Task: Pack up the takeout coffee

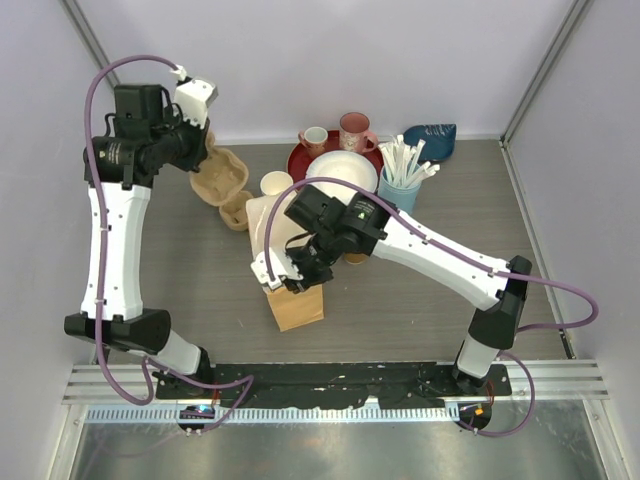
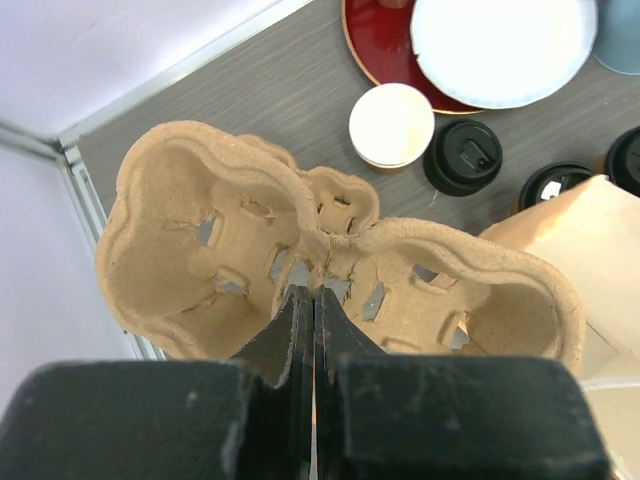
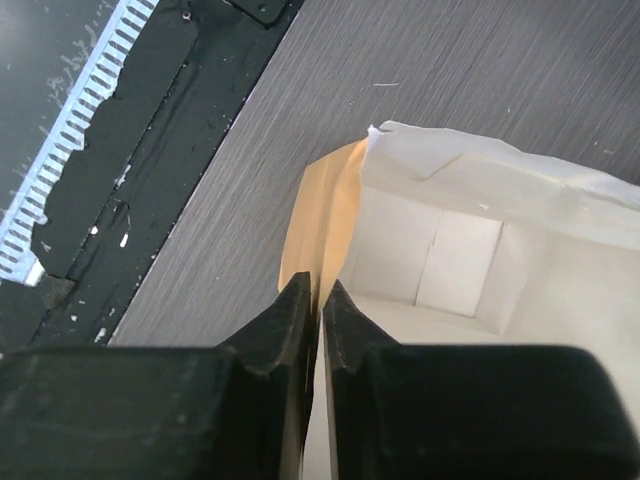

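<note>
Beside the bag (image 2: 580, 240), lidded cups (image 2: 463, 157) stand on the surface (image 2: 250, 90): light, thin-walled, possibly full, best held gently around the wall; left gripper (image 2: 313, 295) is clamped on the carrier (image 2: 200, 230), right gripper (image 3: 320, 290) pinches the bag's rim.

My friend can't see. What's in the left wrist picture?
The left gripper is shut on the middle ridge of a tan cardboard cup carrier with empty pockets. Beyond it on the grey table stand an open paper cup, white inside, and black-lidded cups, beside a red tray holding a white plate. A paper bag shows at the right.
</note>
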{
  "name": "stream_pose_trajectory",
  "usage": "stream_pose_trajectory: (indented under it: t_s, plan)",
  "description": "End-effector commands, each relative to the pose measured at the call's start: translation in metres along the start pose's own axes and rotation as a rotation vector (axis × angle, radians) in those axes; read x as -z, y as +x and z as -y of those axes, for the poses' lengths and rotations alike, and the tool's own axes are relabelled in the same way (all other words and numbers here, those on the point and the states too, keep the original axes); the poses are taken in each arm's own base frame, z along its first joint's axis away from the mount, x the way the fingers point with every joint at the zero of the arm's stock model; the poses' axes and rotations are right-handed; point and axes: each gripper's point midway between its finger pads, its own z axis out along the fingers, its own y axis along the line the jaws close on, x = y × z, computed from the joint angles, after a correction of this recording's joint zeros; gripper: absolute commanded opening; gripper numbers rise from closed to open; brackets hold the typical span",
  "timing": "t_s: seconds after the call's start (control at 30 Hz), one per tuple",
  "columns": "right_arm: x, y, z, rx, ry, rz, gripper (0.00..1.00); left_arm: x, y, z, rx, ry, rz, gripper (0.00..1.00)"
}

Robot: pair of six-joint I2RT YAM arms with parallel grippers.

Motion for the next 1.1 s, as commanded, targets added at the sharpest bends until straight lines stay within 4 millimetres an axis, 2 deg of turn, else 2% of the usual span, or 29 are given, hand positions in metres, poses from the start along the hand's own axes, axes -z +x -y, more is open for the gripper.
stream_pose_trajectory:
  t_s: [0.0,0.03,0.13,0.33,0.43,0.5,0.6,0.7,0.9,0.97,1.07]
  plan:
    - [0.013,-0.010,-0.007,0.065,-0.001,0.039,0.25,0.023,-0.017,0.025,-0.074,0.078,0.040,0.00]
    - [0.015,-0.011,-0.005,0.066,0.014,0.041,0.38,0.027,-0.024,0.034,-0.097,0.098,0.059,0.00]
    - [0.023,-0.021,0.002,0.062,0.062,0.066,0.49,0.034,-0.032,0.055,-0.143,0.144,0.080,0.00]
    - [0.052,-0.062,0.010,0.073,0.194,0.229,0.60,0.049,-0.054,0.089,-0.188,0.223,0.145,0.00]
    - [0.072,-0.084,0.002,0.082,0.218,0.330,0.66,0.054,-0.060,0.110,-0.213,0.274,0.165,0.00]
    - [0.085,-0.096,-0.007,0.095,0.217,0.377,0.67,0.056,-0.063,0.127,-0.236,0.315,0.179,0.00]
    - [0.103,-0.102,-0.015,0.068,0.248,0.399,0.67,0.059,-0.068,0.149,-0.241,0.369,0.196,0.00]
    - [0.110,-0.096,-0.017,0.011,0.285,0.384,0.67,0.062,-0.073,0.166,-0.235,0.417,0.218,0.00]
    - [0.122,-0.088,-0.013,-0.158,0.376,0.387,0.65,0.066,-0.076,0.180,-0.219,0.462,0.228,0.00]
    - [0.128,-0.089,-0.006,-0.228,0.429,0.416,0.64,0.065,-0.070,0.178,-0.228,0.454,0.208,0.00]
    - [0.137,-0.088,0.000,-0.293,0.494,0.463,0.61,0.057,-0.045,0.178,-0.231,0.451,0.130,0.00]
